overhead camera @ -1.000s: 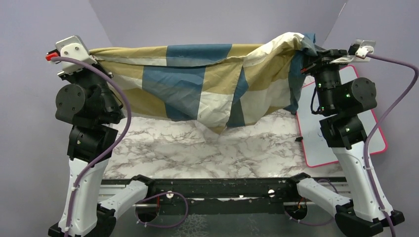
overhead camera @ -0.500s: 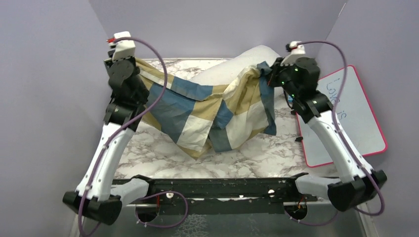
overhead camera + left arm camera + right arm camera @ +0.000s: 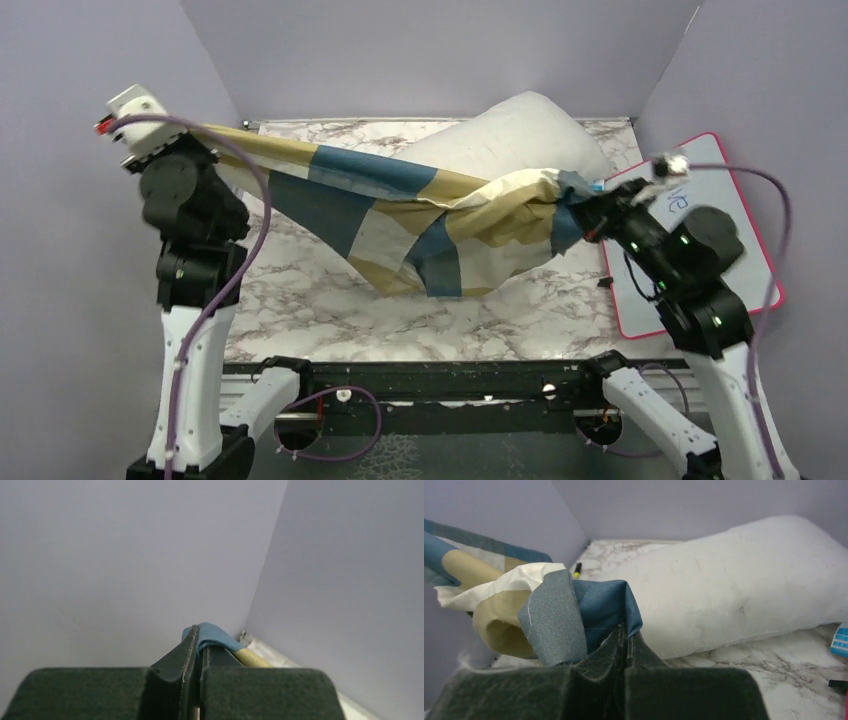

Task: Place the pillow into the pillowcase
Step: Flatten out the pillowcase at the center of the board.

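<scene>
Left jaws: pinched pillowcase corner, upper left.
Right jaws: pinched its blue hem, centre right.
Pillow: behind, uncovered.
Next: mouth probably needed spreading wide first.

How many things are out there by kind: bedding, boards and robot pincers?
Pillow: 1
Pillowcase: 1, stretched between both pincers
Whiteboard: 1
Pincers: 2, the left pincer and the right pincer, each shut on the pillowcase
Total: 5
</scene>
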Robot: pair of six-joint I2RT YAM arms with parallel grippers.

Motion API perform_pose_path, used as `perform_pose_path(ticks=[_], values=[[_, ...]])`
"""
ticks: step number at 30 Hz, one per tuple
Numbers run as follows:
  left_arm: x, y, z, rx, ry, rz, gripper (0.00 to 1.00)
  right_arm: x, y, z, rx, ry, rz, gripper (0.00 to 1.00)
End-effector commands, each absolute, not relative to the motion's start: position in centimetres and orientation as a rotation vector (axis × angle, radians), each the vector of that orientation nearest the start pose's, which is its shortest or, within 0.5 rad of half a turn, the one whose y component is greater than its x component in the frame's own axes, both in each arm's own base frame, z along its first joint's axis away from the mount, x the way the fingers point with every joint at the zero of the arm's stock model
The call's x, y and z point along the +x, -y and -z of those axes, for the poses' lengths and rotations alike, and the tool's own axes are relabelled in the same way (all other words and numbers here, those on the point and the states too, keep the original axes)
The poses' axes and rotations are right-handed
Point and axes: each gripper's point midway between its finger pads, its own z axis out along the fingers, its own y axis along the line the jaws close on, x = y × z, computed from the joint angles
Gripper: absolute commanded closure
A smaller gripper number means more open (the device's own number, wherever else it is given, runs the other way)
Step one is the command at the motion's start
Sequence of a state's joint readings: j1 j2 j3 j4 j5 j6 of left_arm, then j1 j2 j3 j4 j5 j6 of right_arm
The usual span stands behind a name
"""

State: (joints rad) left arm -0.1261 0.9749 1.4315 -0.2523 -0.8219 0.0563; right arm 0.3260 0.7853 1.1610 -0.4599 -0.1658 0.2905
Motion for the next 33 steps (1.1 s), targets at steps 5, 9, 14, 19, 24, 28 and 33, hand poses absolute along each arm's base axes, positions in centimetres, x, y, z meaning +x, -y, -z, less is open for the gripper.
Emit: perform_pose_path(ticks=[5,9,14,19,24,28,33], values=[[17.3,-13.2,-57.6,-0.732,-1.043,-0.587,1.00,18.2,-8.0,-39.4,0.087,-1.591,-0.598,0.99],[14.5,-13.7,-59.7,-0.740,-0.992,-0.609,1.00,17.2,-8.9,-40.1,0.041,-1.594,-0.656,0.99],[18.1,-12.5,-58.4,-0.658,-1.040,-0.643,1.00,20.6,-11.7,-37.5,-0.047,-1.693,-0.696,0.99],[28.9,-10.1,-50.8,-0.485,-1.241,-0.757,1.00,27.0,-13.9,-30.5,-0.028,-1.920,-0.664,0.99],[40.9,-8.8,-36.4,-0.357,-1.597,-0.716,1.00,30.6,-15.1,-24.3,0.084,-2.032,-0.679,0.84],[46.8,-7.2,-28.1,-0.336,-1.807,-0.567,0.95,33.3,-14.0,-23.6,0.330,-2.052,-0.621,0.51],[52.7,-3.3,-25.5,-0.325,-1.900,-0.301,0.70,36.6,-12.0,-25.3,0.717,-1.975,-0.549,0.23]])
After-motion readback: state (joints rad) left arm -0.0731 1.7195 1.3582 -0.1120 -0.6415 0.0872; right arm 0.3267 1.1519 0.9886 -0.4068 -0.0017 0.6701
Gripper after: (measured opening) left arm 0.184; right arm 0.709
